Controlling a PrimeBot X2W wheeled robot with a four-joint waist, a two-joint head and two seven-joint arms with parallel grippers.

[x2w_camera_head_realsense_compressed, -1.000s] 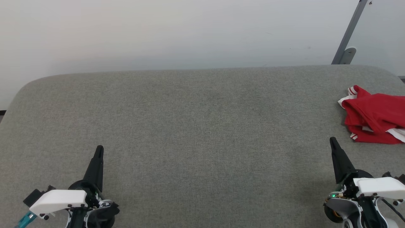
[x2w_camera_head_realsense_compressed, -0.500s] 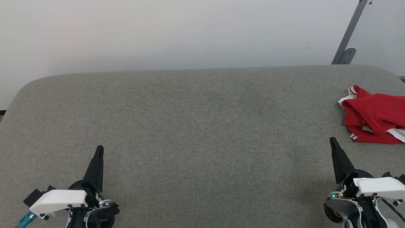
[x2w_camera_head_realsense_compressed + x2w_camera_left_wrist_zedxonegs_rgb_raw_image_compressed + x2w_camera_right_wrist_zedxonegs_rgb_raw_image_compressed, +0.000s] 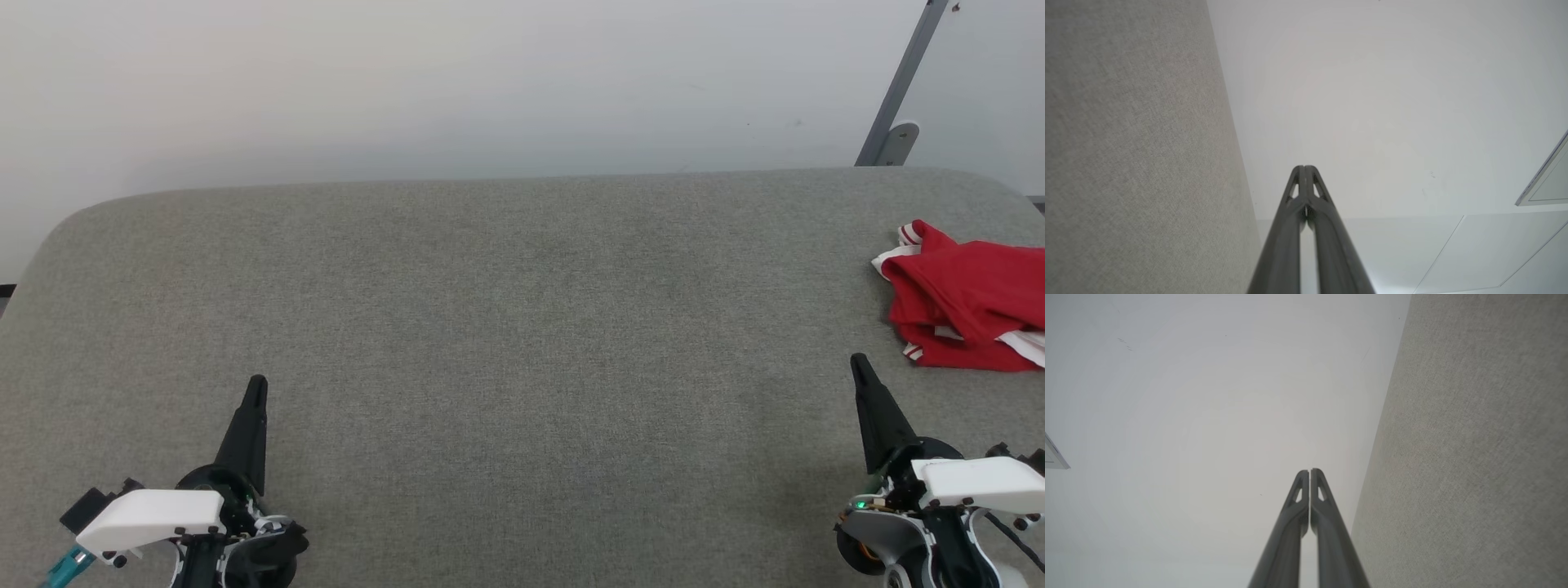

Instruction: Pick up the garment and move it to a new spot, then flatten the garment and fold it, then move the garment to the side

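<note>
The left gripper (image 3: 256, 382) is seen at lower left of the head view, closed to a single point w/ nothing held. In the left wrist view its fingers (image 3: 1284, 245) are shown meeting at the tips. The right gripper (image 3: 857, 359) is seen at lower right, likewise fully closed and empty, and its fingers (image 3: 1331, 547) are shown tip-to-tip in the right wrist view. Both are pointed toward the far edge of the grey fabric-covered table (image 3: 522, 310); neither is in contact w/ the surface. The garment (image 3: 967, 298) is located at the table's right side, beyond and to the right of the right gripper, near its tip but not touching, and well apart from the left gripper. It is lying crumpled, red w/ white sleeve parts showing, partly cut off by the frame edge. A white wall (image 3: 408, 82) is seen behind the table, w/ a grey metal strut (image 3: 902, 82) at upper right.
</note>
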